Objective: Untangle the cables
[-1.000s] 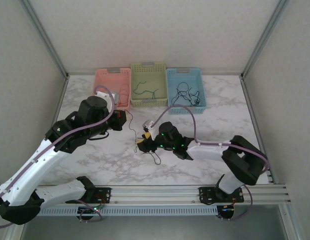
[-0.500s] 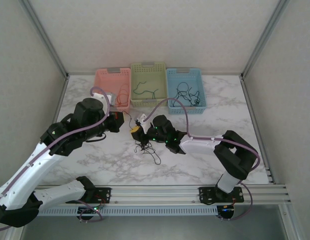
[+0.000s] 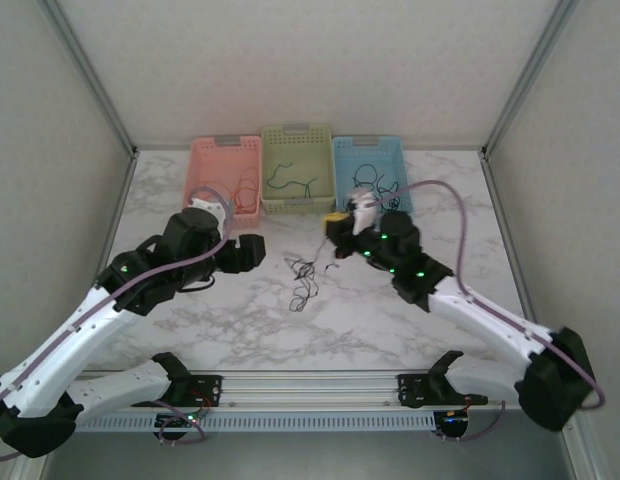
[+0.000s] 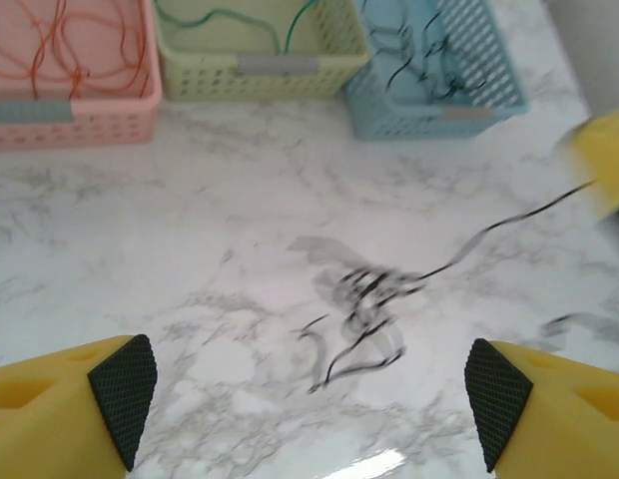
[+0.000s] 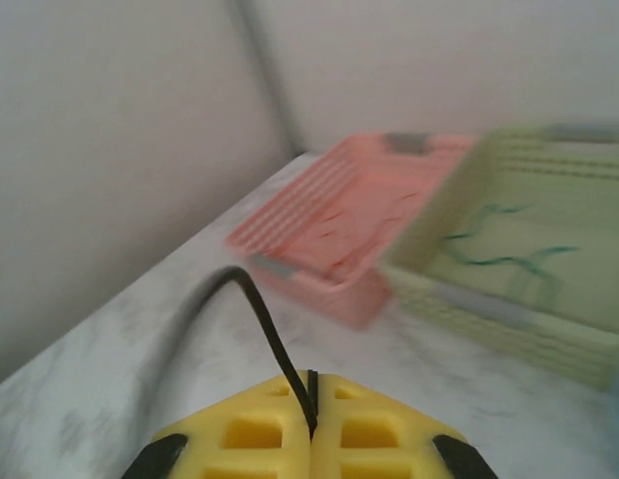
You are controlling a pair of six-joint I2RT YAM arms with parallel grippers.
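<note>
**Top external view:** A loose tangle of black cable (image 3: 302, 276) lies on the marble table (image 3: 445, 255), on the near side of the green basket (image 3: 297, 206). A pink basket (image 3: 212, 168) stands against that basket's left side and a blue basket (image 3: 401, 165) against its right. Orange cables (image 3: 247, 186) lie in the pink basket, a green cable (image 3: 290, 180) in the green one, and more black cables (image 3: 368, 181) in the blue. The left gripper (image 3: 252, 250) hangs near and to the left of the green basket. The right gripper (image 3: 334, 220) hangs near and to its right, before the blue basket.

**Left wrist view:** The left gripper (image 4: 308, 391) has its jaws spread wide with nothing between them, its black pads (image 4: 123, 387) at either edge. The black cable (image 4: 364, 295) rests on the table (image 4: 150, 230), well to the near side of the green basket (image 4: 260, 66). One strand lifts off to the right toward the blurred yellow tip of the right gripper (image 4: 603, 165). The pink basket (image 4: 70, 112) and blue basket (image 4: 444, 112) flank the green one.

**Right wrist view:** The right gripper (image 5: 311, 387) has its yellow fingers pressed together, pinching the black cable (image 5: 256, 299), which arcs up and to the left. Beyond it the green basket (image 5: 509, 311) holds the green cable (image 5: 501, 249), with the pink basket (image 5: 344, 244) to its left.
</note>
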